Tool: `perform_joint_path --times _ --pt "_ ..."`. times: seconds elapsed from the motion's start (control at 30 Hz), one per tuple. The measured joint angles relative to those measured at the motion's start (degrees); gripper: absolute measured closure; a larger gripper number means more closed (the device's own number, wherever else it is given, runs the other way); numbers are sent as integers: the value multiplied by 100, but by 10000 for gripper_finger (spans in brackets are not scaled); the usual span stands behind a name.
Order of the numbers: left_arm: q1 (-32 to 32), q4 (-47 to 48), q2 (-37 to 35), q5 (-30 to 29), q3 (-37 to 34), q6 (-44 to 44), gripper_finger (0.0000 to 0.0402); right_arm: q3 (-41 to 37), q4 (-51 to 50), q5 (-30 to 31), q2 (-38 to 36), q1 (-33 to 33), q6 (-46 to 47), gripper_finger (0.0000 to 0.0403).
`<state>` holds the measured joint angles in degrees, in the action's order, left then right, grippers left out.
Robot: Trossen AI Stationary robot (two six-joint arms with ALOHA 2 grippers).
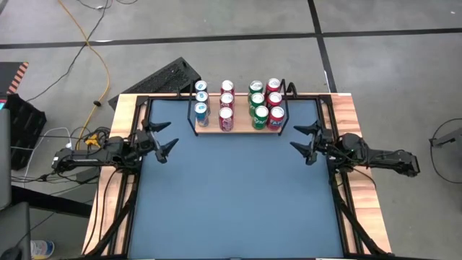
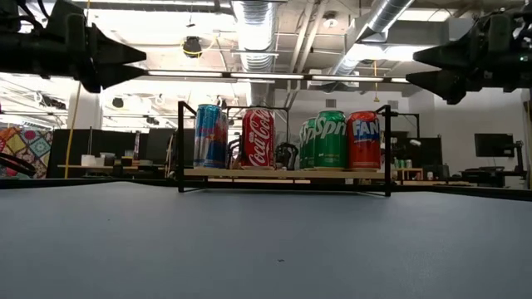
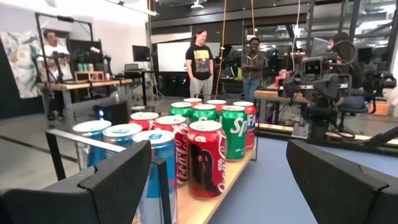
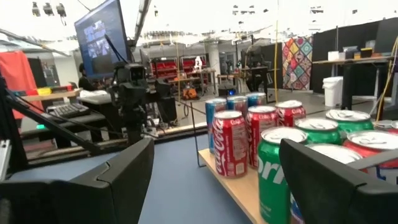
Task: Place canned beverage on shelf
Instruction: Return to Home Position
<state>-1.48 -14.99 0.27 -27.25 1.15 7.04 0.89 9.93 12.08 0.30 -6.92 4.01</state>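
The light-wood shelf [image 1: 240, 127] with black wire ends stands on the blue table [image 1: 238, 195] at its far edge. Four rows of cans stand upright on the board: blue cans [image 1: 201, 101], red cola cans [image 1: 227, 105], green cans [image 1: 257, 105] and red-orange cans [image 1: 275, 105]. In the low view the front cans [image 2: 258, 138] face me. My left gripper [image 1: 169, 141] hovers open and empty above the table's left side. My right gripper [image 1: 302, 139] hovers open and empty above the table's right side. Each stands level with the shelf's front edge, beside it.
A wooden rim [image 1: 123, 137] runs round the blue table. A large black slab [image 1: 170, 76] lies on the floor behind the shelf, with cables [image 1: 86, 43] on the left. People [image 3: 199, 62] stand in the room beyond the table. The blue surface in front of the shelf is bare.
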Motion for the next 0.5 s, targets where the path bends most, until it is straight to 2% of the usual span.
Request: perform_joint_path --times 0.2,0.4,0.5 --pt "0 322 0 -4 0 -176 42 0 -311 2 0 0 0 65" --pt "0 1159 -1 -6 -1 -190 42 2 -687 0 4 1 2 65" --pt "2 1176 57 -4 2 -173 42 16 -802 -3 3 1 2 65"
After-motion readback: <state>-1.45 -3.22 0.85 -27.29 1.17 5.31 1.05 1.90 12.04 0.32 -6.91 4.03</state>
